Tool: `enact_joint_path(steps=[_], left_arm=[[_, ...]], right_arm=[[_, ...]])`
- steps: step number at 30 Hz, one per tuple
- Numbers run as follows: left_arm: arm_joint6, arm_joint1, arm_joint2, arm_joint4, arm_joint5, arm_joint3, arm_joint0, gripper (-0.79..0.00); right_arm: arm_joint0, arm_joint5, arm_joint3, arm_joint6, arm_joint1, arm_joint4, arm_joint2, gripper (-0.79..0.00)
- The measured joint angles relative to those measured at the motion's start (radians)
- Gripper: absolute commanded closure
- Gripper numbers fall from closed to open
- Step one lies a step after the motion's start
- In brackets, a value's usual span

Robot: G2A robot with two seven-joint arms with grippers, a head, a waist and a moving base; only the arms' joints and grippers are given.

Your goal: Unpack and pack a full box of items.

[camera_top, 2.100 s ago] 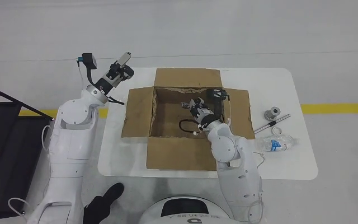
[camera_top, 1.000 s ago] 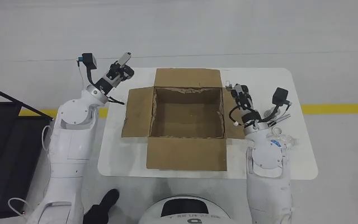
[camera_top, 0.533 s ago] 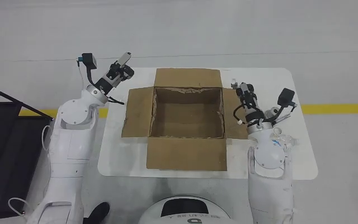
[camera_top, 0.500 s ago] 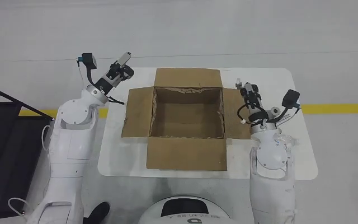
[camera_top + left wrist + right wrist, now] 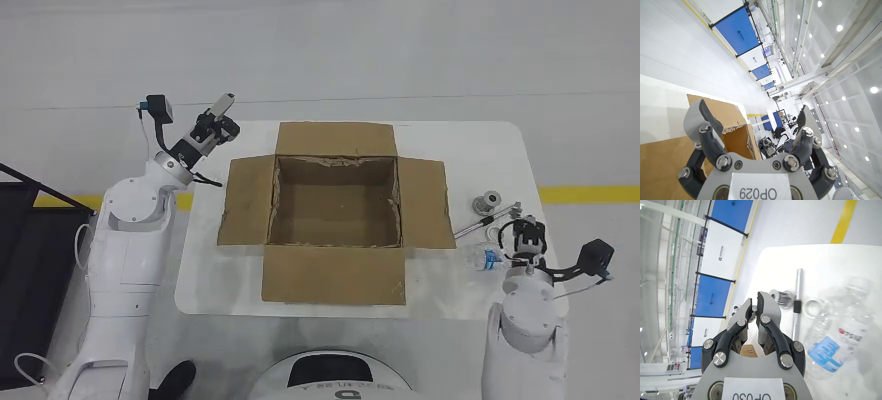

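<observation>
Right gripper (image 5: 753, 303), fingers narrowly pinching a small metal part (image 5: 734, 310), hangs by a lying bottle (image 5: 836, 332) right of the open box (image 5: 334, 272); dropping the part here could set the bottle rolling; left gripper (image 5: 753, 117) sits wide open beside the box.

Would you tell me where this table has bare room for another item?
Bare: the white table beyond the silver metal spool, at its far right corner, and inside the brown cardboard box. Crowded: around the spool, thin metal rod and clear plastic bottle, where the right gripper holds a small metal part.
</observation>
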Motion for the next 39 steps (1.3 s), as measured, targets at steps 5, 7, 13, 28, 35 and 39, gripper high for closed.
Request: enact_joint_path(steps=[5, 7, 13, 28, 35, 39], left_arm=[[0.000, 0.000, 0.000, 0.000, 0.000, 0.000, 0.000, -0.785], [0.000, 0.000, 0.000, 0.000, 0.000, 0.000, 0.000, -0.785], [0.000, 0.000, 0.000, 0.000, 0.000, 0.000, 0.000, -0.785], [0.000, 0.000, 0.000, 0.000, 0.000, 0.000, 0.000, -0.785], [0.000, 0.000, 0.000, 0.000, 0.000, 0.000, 0.000, -0.785], [0.000, 0.000, 0.000, 0.000, 0.000, 0.000, 0.000, -0.785]], right_arm=[[-0.087, 0.014, -0.002, -0.099, -0.011, 0.084, 0.032, 0.000], [-0.122, 0.015, 0.003, -0.137, -0.017, 0.156, 0.058, 0.000], [-0.189, 0.029, 0.020, -0.207, -0.029, 0.251, 0.085, 0.000], [-0.227, 0.166, 0.007, -0.234, -0.038, 0.098, -0.034, 0.000], [-0.171, 0.242, 0.046, -0.217, -0.035, 0.090, -0.041, 0.000], [-0.149, 0.273, 0.061, -0.234, -0.035, 0.102, -0.026, 0.000]])
